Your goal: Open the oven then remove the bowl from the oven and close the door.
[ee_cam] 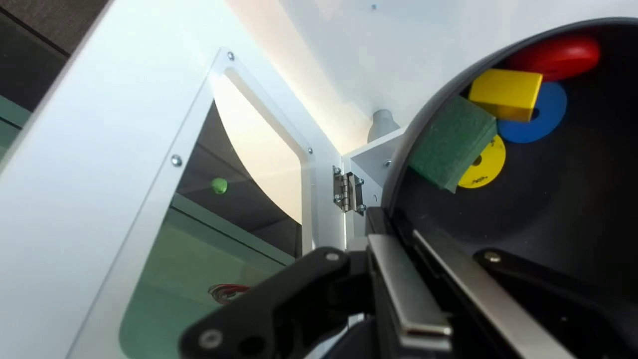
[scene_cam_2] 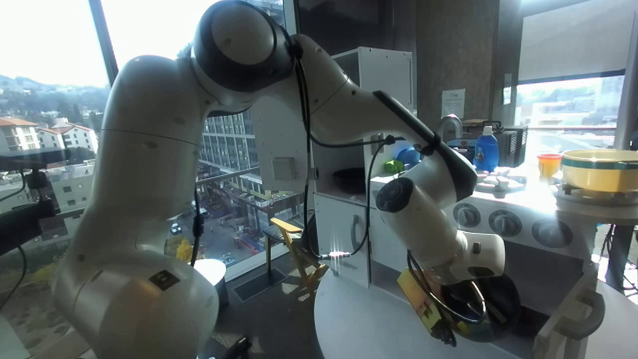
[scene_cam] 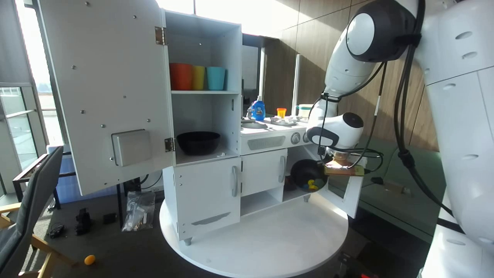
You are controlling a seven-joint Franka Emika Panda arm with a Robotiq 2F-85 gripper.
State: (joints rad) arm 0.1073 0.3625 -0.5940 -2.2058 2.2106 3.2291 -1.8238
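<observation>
"Which step?"
"The removing, I judge. My pincer point(ee_cam: 390, 222) is clenched on the rim of the black bowl point(ee_cam: 558, 204), at right of the wrist view; the oven door point(ee_cam: 129, 164) stands open at left."
"And next?"
"I should draw this tilted bowl gently from the oven point(scene_cam_2: 543, 269), minding the yellow block point(ee_cam: 506, 94)."

Wrist view: right edge cuts off the bowl point(ee_cam: 563, 199); 3 edges (top, left, bottom) cut off the door point(ee_cam: 149, 119); bottom edge cuts off the gripper point(ee_cam: 391, 222). Marks point(ee_cam: 473, 180) on the yellow disc point(ee_cam: 491, 162): too small to read. In an exterior view, the arm point(scene_cam_2: 344, 104) hides part of the bowl.
</observation>
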